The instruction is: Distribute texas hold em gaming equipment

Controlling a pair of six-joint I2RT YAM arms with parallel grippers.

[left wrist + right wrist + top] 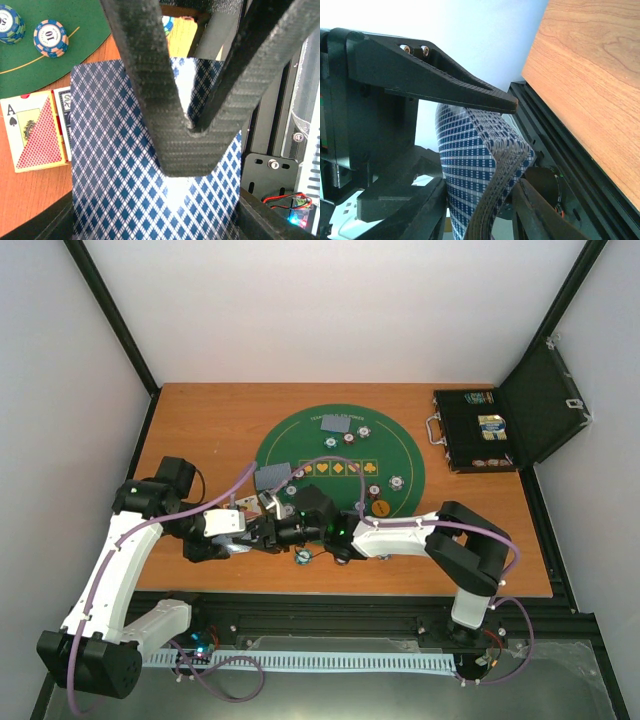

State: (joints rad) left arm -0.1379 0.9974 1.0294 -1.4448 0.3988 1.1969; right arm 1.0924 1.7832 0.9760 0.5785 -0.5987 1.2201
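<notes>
Both arms meet well above the near side of the surface, and this looks like the dealing step. The left gripper (155,212) has its jaws clamped on the sides of the blue-diamond deck of cards (115,165), holding it out, backs up. The right gripper (517,147) faces it from the opposite side, jaws about half open around the deck's free end, one finger lying on the top back and the other on the far side of the bowed stack. Whether it has actually pinched a card, I can't tell. The call now is a clean peel of one card, not a clump, then a carry out to the green felt mat (295,440). A face-down card (275,477), maybe two, lies at the mat's left rim. Poker chips (400,483) dot the felt, and an orange disc (380,507) sits near its front. It's a tight spot: the black frame rail (555,147) runs along the table's front edge, and an ace-of-spades card box (32,132) rests just beside the deck. The open black case (480,430) stands well apart at far right, so the felt's left and far sides seem to offer the room.
</notes>
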